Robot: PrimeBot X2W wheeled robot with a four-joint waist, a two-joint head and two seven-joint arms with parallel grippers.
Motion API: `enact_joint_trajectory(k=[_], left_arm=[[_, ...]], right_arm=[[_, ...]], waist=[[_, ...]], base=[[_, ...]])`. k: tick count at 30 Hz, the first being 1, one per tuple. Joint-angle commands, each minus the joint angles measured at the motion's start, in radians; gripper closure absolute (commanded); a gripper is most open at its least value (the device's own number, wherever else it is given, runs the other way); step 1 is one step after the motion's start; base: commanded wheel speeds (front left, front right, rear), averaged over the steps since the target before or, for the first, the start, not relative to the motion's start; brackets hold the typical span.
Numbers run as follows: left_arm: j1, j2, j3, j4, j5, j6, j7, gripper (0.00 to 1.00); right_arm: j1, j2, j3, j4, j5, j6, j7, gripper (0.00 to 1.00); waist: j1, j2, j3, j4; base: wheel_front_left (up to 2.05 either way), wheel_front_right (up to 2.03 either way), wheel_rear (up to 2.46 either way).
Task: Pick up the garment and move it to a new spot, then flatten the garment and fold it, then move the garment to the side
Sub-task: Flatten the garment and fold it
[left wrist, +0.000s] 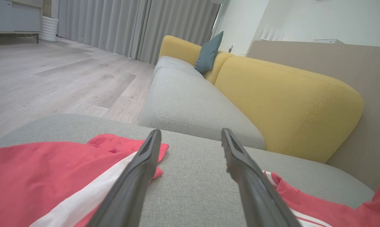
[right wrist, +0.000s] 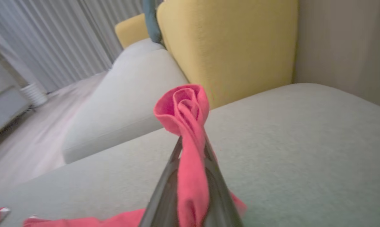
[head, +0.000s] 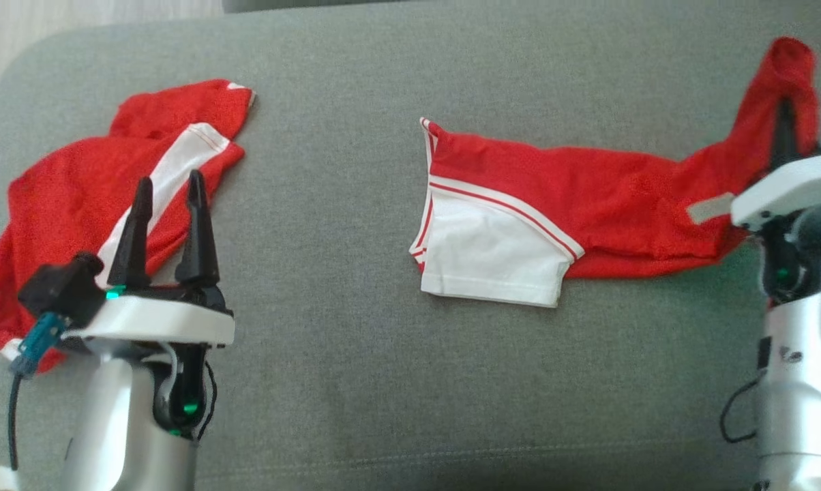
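Folding of red-and-white garment (head: 588,198) apparently under way on grey seat (head: 356,382): clamped tight at one bunched end by right gripper (head: 785,126), trailing creased across the middle. Rest of folding, setting aside both to come. Wide open and empty: left gripper (head: 170,179), above second red garment (head: 63,198).

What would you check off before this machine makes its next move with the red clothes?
1. Hold of right claw on held garment: ok, shut on its bunched red end.
2. Is left claw free to help: ok, open, holding nothing.
3. Is held garment flat: not ok, creased, one end lifted.
4. Is second garment apart from it: ok, gray cushion shows between them.
5. Grip firm enough to pull: cannot tell.
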Motion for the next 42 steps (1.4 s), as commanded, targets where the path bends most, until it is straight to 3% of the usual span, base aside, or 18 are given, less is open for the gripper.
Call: enact_joint_trajectory(k=[1, 10, 21, 32, 33, 34, 42], left_arm=[[-0.016, 0.012, 0.022, -0.032, -0.005, 0.001, -0.005, 0.0], [0.012, 0.011, 0.004, -0.035, -0.018, 0.02, -0.005, 0.0], [0.001, 0.011, -0.038, -0.02, -0.028, 0.024, -0.005, 0.0], [0.007, 0.011, -0.036, -0.009, -0.037, 0.031, -0.005, 0.0], [0.009, 0.011, -0.037, -0.009, -0.039, 0.031, -0.005, 0.0], [0.01, 0.011, -0.038, -0.008, -0.039, 0.031, -0.005, 0.0], [0.014, 0.011, -0.045, -0.003, -0.046, 0.038, -0.005, 0.0]], right_arm=[[-0.002, -0.004, 0.049, -0.042, 0.031, 0.003, 0.005, 1.0], [0.06, -0.004, 0.372, -0.021, 0.361, 0.003, -0.071, 1.0], [-0.031, -0.004, 0.827, 0.255, 0.713, 0.003, -0.341, 1.0], [-0.142, -0.004, 1.066, 0.467, 0.913, 0.003, -0.424, 1.0], [-0.147, -0.004, 1.084, 0.48, 0.924, 0.003, -0.426, 0.68], [-0.15, -0.004, 1.102, 0.483, 0.94, 0.003, -0.427, 0.0], [-0.136, -0.004, 1.29, 0.339, 1.087, 0.003, -0.428, 0.0]], waist=[[0.0, 0.0, -0.011, 0.005], [0.0, 0.0, -0.038, 0.017], [0.0, 0.0, -0.021, 0.066], [0.0, 0.0, -0.015, 0.117], [0.0, 0.0, -0.016, 0.119], [0.0, 0.0, -0.016, 0.121], [0.0, 0.0, -0.028, 0.113]], base=[[0.0, 0.0, 0.0], [0.0, 0.0, 0.0], [0.0, 0.0, 0.0], [0.0, 0.0, 0.0], [0.0, 0.0, 0.0], [0.0, 0.0, 0.0], [0.0, 0.0, 0.0]])
